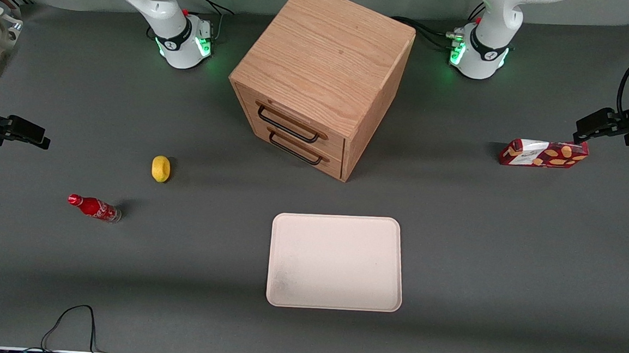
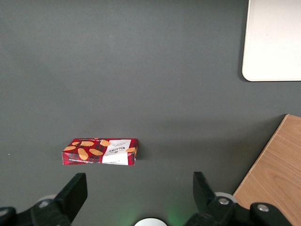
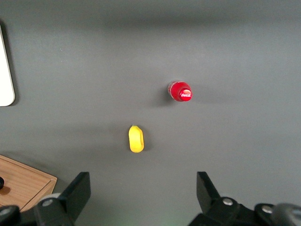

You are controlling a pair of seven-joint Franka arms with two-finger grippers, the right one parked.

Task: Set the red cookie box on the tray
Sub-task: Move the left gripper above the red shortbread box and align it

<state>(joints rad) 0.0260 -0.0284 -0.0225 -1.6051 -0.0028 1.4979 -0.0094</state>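
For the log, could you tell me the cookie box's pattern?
Red cookie box: dark red with orange-yellow cookies, clearest in left wrist view.

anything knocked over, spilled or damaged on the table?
Nothing stands out. Red cookie box rests intact on its long edge; tray lies flat; soda bottle stands upright; both drawers of the wooden cabinet are shut. Gripper hovers open near the box.

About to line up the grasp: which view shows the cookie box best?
The left wrist view: the cookie box lies whole ahead of the open gripper. The front view shows it small near the table's edge; the right wrist view misses it.
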